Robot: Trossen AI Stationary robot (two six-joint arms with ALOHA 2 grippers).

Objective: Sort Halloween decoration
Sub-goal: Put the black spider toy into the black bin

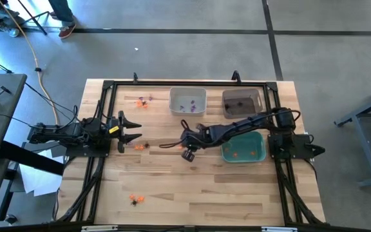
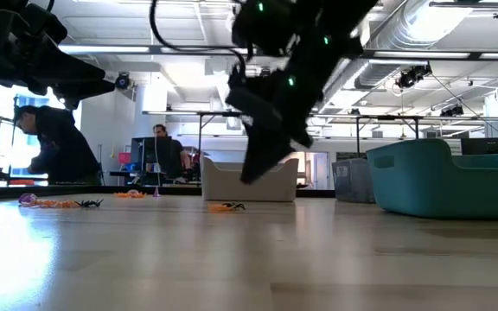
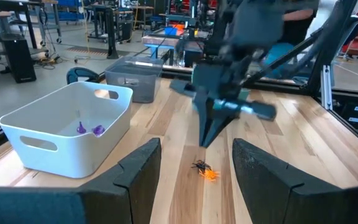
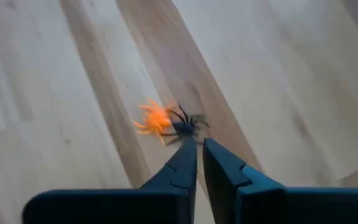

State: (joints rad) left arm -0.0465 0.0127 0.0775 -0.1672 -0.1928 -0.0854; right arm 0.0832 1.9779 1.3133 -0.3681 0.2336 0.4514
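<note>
The right hand (image 4: 196, 158) hung just above a black spider (image 4: 188, 124) and an orange trinket (image 4: 154, 119) that lay touching each other near the middle of the table (image 1: 198, 193). Its fingers stood almost together with a thin gap, gripping nothing. To do this pick well, it probably needed to open wider, settle over one piece only, and close low at the table surface, since the two pieces lay tangled and could lift together.

The left hand (image 1: 129, 129) waited open by the left edge.

The trinkets were tiny, leggy and light. Purple ones (image 3: 89, 129) sat in the white bin (image 1: 187, 101) near the far edge, orange ones (image 1: 242, 153) in the teal bin (image 1: 243, 147) towards the right edge. Loose clusters (image 1: 138, 147) lay near the far-left corner (image 1: 143, 100), beside the left hand, and by the near edge (image 1: 134, 200).
</note>
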